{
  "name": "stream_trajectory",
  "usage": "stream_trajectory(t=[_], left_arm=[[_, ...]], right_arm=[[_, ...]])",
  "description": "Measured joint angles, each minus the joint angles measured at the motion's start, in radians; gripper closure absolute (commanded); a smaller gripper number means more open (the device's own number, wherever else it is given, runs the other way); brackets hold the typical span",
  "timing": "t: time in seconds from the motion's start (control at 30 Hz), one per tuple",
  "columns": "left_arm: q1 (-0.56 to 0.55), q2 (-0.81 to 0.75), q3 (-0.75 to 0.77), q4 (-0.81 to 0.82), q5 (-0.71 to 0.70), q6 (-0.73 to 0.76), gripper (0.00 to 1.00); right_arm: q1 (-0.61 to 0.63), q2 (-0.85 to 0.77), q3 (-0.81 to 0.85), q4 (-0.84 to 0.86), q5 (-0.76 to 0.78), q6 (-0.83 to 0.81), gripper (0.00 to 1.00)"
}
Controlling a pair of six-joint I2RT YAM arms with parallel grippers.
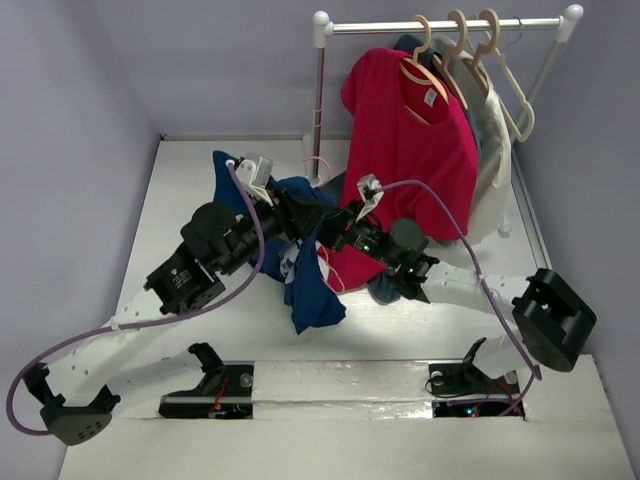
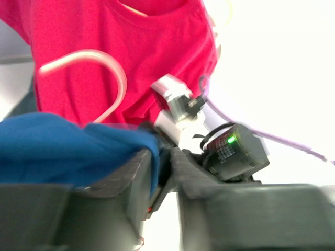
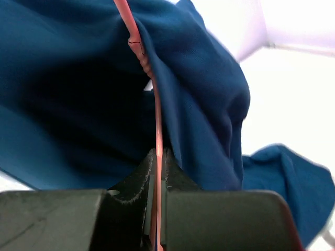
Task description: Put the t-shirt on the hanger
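Note:
The navy t-shirt (image 1: 315, 295) is bunched mid-table between both arms, one end hanging down toward the near side. The thin pink hanger (image 3: 157, 120) runs up through the shirt's folds (image 3: 78, 94), and my right gripper (image 3: 158, 154) is shut on its wire. In the left wrist view the hanger's hook (image 2: 104, 63) curves above the blue cloth (image 2: 52, 146). My left gripper (image 2: 166, 157) stands slightly open, with the shirt's edge draped over its left finger and hanging into the narrow gap. From above, the left gripper (image 1: 300, 215) and right gripper (image 1: 335, 235) nearly meet inside the fabric.
A red t-shirt (image 1: 410, 150) hangs on the white rail (image 1: 440, 25) at the back right, just behind the grippers. Beige hangers (image 1: 500, 70) and a white garment (image 1: 495, 150) hang beside it. Purple cables loop from both wrists.

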Motion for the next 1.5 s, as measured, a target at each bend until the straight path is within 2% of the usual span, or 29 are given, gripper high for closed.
stream_trajectory(t=[0.03, 0.07, 0.1, 0.17, 0.3, 0.43, 0.53, 0.63, 0.77, 0.93, 1.03, 1.07, 1.13, 1.17, 1.27, 1.37, 1.5], left_arm=[[-0.001, 0.003, 0.001, -0.002, 0.008, 0.000, 0.58], [-0.001, 0.003, 0.001, -0.010, 0.007, 0.000, 0.41], [-0.004, -0.002, 0.000, -0.017, 0.003, 0.005, 0.37], [-0.005, -0.030, -0.008, -0.031, -0.030, -0.006, 0.32], [-0.005, -0.119, -0.025, -0.033, -0.144, -0.016, 0.33], [-0.005, -0.156, -0.024, 0.018, -0.259, -0.028, 0.31], [-0.005, -0.126, 0.000, 0.059, -0.336, -0.029, 0.30], [-0.004, -0.045, 0.032, 0.089, -0.396, -0.027, 0.30], [0.031, 0.069, 0.074, 0.088, -0.432, -0.025, 0.39], [0.051, 0.159, 0.075, 0.064, -0.470, -0.026, 0.41], [0.050, 0.161, 0.069, 0.073, -0.483, -0.024, 0.55], [0.051, 0.160, 0.063, 0.086, -0.484, -0.026, 0.63], [0.051, 0.160, 0.047, 0.118, -0.476, -0.025, 0.64], [0.051, 0.160, 0.040, 0.130, -0.464, -0.026, 0.70], [0.048, 0.166, 0.025, 0.156, -0.417, -0.037, 0.77], [0.029, 0.169, -0.014, 0.192, -0.373, -0.064, 0.77], [-0.016, 0.156, -0.091, 0.247, -0.339, -0.109, 0.62]], right_arm=[[0.000, -0.006, -0.003, 0.024, 0.002, 0.002, 1.00], [0.000, -0.021, -0.012, 0.043, 0.004, 0.002, 1.00], [0.000, -0.047, -0.026, 0.056, 0.009, -0.001, 1.00], [0.000, -0.113, -0.054, 0.063, 0.023, -0.013, 1.00], [0.000, -0.233, -0.107, 0.094, 0.054, -0.039, 1.00], [0.000, -0.267, -0.126, 0.122, 0.068, -0.050, 1.00], [0.000, -0.271, -0.157, 0.129, 0.071, -0.050, 1.00], [0.000, -0.275, -0.178, 0.121, 0.071, -0.050, 1.00], [0.000, -0.300, -0.185, 0.106, 0.072, -0.051, 1.00], [0.000, -0.335, -0.187, 0.095, 0.077, -0.060, 1.00], [0.000, -0.336, -0.189, 0.078, 0.081, -0.066, 1.00], [0.000, -0.336, -0.189, 0.076, 0.081, -0.067, 1.00], [0.000, -0.335, -0.189, 0.073, 0.081, -0.068, 1.00], [0.000, -0.331, -0.189, 0.073, 0.081, -0.068, 1.00], [0.000, -0.314, -0.188, 0.075, 0.084, -0.071, 1.00], [0.000, -0.294, -0.185, 0.076, 0.098, -0.073, 1.00], [0.000, -0.261, -0.172, 0.063, 0.119, -0.080, 1.00]])
